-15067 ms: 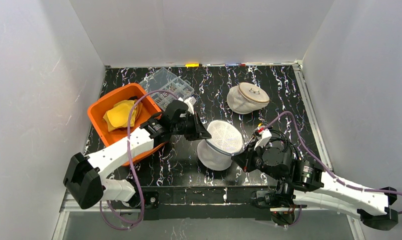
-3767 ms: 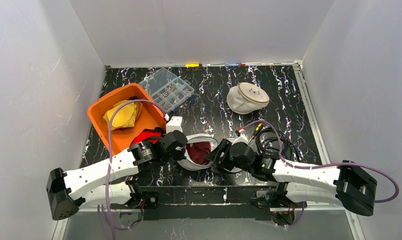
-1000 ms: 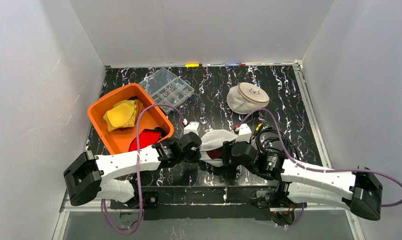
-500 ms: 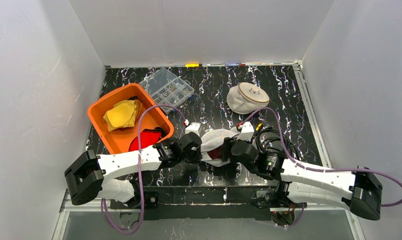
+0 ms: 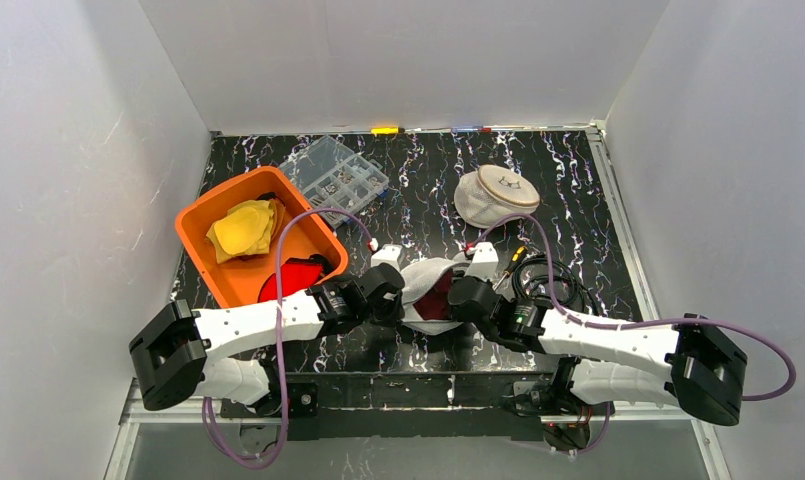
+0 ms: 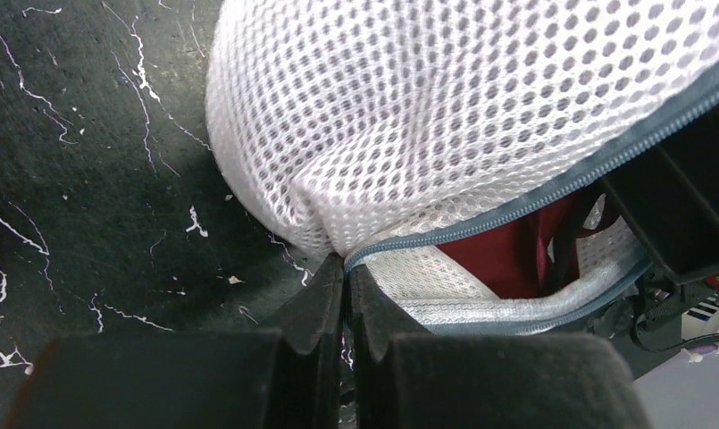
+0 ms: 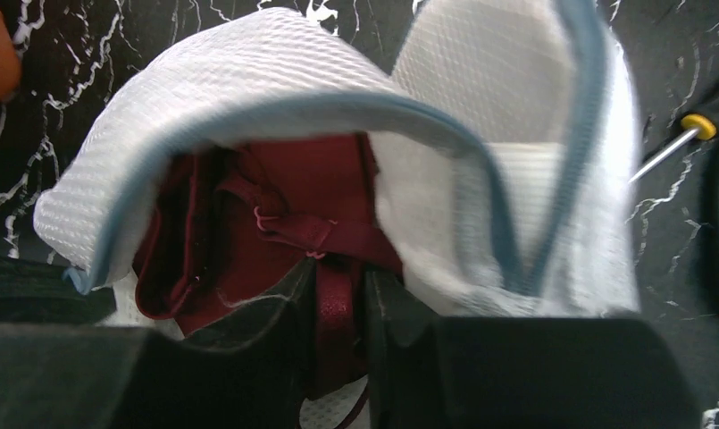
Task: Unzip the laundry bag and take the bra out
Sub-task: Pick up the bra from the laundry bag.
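Observation:
The white mesh laundry bag (image 5: pixel 430 272) lies near the table's front edge between both arms, its grey zipper (image 6: pixel 552 183) undone and its mouth gaping. The dark red bra (image 7: pixel 275 192) sits inside the opening and also shows in the top view (image 5: pixel 437 300). My left gripper (image 6: pixel 345 268) is shut on the bag's zipper edge at its left end (image 5: pixel 401 303). My right gripper (image 7: pixel 342 279) reaches into the mouth from the right (image 5: pixel 457 298), its fingers closing on a dark red strap of the bra.
An orange bin (image 5: pixel 200 222) with yellow cloths (image 5: pixel 243 228) stands at the left, a clear compartment box (image 5: pixel 336 178) behind it. A second white mesh bag (image 5: pixel 493 197) sits at the back right. Black cables (image 5: pixel 550 282) coil right of the bag.
My right gripper has pushed further into the bag's mouth and is closing onto the bra strap. The left gripper has moved lower, its jaws shut.

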Robot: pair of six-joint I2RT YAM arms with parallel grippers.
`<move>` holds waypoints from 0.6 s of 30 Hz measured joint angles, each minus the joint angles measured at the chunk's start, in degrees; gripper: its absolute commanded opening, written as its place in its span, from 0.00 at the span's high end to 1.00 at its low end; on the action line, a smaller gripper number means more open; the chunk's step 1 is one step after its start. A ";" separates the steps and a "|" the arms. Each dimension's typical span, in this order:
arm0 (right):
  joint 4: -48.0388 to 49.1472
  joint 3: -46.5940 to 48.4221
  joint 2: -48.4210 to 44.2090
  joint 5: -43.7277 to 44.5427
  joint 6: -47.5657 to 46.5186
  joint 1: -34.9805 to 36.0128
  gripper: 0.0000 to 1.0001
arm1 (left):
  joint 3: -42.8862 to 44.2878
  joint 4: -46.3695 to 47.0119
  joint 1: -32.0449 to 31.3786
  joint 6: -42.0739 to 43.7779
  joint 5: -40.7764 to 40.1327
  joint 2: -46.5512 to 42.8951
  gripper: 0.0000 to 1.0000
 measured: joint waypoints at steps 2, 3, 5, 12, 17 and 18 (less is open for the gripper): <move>0.72 0.04 0.52 -0.31 -0.11 -0.09 0.95 | 0.00 -0.15 0.02 0.00 0.00 0.00 1.00; 0.92 0.04 0.55 -0.55 -0.20 -0.09 0.99 | 0.00 -0.26 0.02 0.00 0.00 0.00 1.00; 1.40 0.04 0.39 -0.94 -0.72 -0.09 0.99 | 0.00 -0.72 0.00 -0.02 -0.11 -0.20 1.00; 2.60 0.07 -4.63 -4.17 -8.81 -0.09 0.99 | 1.81 -4.94 0.00 -0.68 -2.36 -2.03 1.00; 0.85 0.68 -7.65 -5.29 -14.97 -0.09 0.99 | 5.31 -7.69 0.00 -0.52 -4.00 -3.52 1.00; 0.55 0.72 -8.63 -5.46 -15.67 -0.09 0.94 | 5.97 -7.82 0.02 -0.39 -4.39 -3.87 1.00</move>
